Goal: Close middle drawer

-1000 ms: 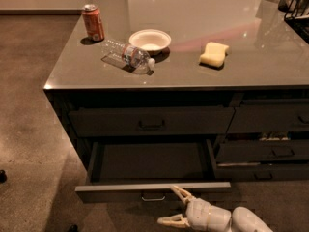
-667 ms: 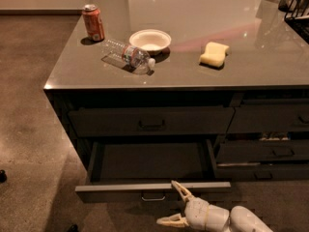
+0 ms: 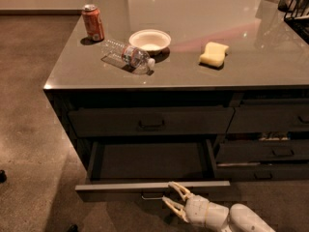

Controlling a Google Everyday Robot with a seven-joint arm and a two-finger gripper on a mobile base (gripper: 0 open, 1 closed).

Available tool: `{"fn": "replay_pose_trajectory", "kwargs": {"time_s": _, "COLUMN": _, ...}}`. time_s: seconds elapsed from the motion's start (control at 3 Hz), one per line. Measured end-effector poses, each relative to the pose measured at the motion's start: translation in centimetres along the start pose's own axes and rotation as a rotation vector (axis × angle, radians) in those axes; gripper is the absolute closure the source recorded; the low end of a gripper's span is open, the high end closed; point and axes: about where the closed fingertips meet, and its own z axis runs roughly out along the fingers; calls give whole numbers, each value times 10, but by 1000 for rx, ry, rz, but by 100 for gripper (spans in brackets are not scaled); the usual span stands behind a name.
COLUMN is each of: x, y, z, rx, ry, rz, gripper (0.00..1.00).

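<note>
Low down, the spread gripper sits just before the open middle drawer.

The way before the cabinet is blocked by the pulled-out middle drawer. The gripper, fingers spread, is placed low at its front, beside the pull. Floor is left open leftward.

On counter: can back left, bottle lying right of it, bowl just behind bottle, sponge further right. Below, middle drawer pulled out under top drawer; gripper low at its front, just right of pull
</note>
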Motion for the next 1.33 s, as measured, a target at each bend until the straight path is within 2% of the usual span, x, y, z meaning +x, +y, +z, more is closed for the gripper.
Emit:
{"fn": "replay_pose_trajectory", "kwargs": {"time_s": 0.33, "x": -2, "y": 0, "z": 0, "rx": 0, "ry": 0, "rz": 0, "gripper": 68}}
{"fn": "replay_pose_trajectory", "kwargs": {"time_s": 1.33, "x": -2, "y": 0, "z": 0, "rx": 0, "ry": 0, "rz": 0, "gripper": 0}}
